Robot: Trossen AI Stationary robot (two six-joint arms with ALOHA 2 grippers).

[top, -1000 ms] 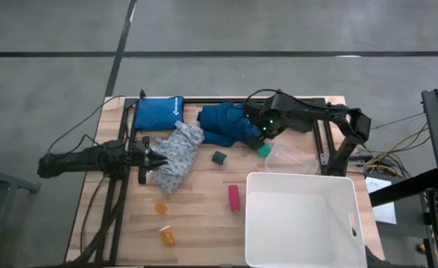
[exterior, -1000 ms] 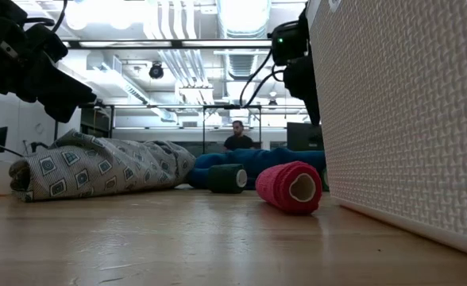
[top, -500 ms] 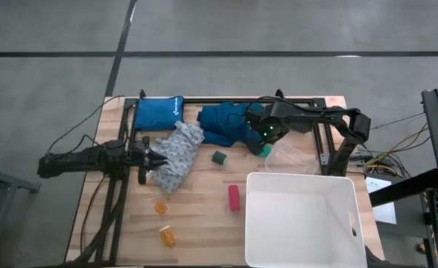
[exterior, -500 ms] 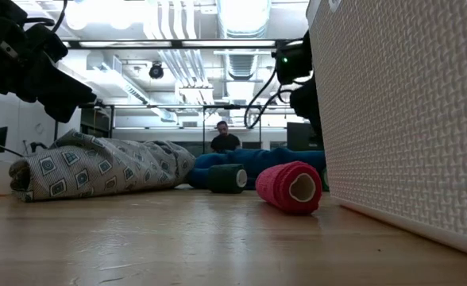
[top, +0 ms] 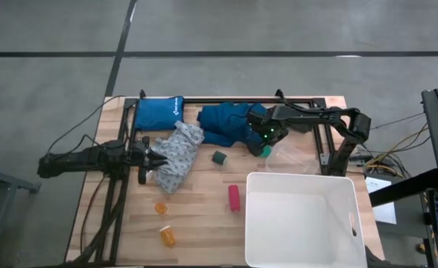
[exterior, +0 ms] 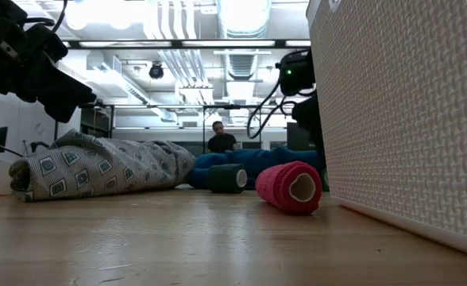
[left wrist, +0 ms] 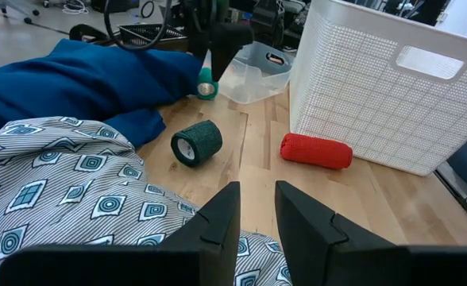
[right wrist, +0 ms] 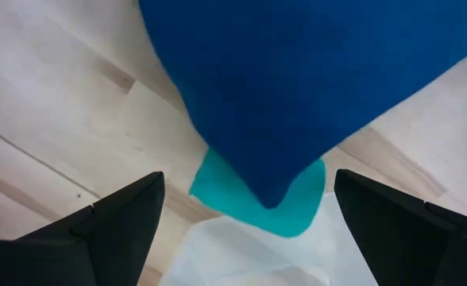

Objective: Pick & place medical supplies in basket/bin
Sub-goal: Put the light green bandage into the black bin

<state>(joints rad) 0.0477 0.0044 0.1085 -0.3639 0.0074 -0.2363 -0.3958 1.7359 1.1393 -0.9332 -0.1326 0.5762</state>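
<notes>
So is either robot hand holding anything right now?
No. The right hand is wide open above the little green roll by the blue cloth. The left hand hangs over the patterned cloth, fingers nearly together, gripping nothing.

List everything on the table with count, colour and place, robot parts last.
Tub: 1, white, near right corner.
Blue pouch: 1, far left.
Teal cloth: 1, dark teal, far middle.
Patterned cloth: 1, grey-blue, left of centre, by the left gripper.
Dark green roll: 1, centre, between the two cloths.
Light green roll: 1, partly under the teal cloth's edge, below the right gripper.
Clear container: 1, behind the tub.
Pink-red roll: 1, just left of the tub.
Pill bottles: 2, orange, near left.
Left gripper: 1, dark, at the patterned cloth.
Right gripper: 1, dark, open above the light green roll.
</notes>
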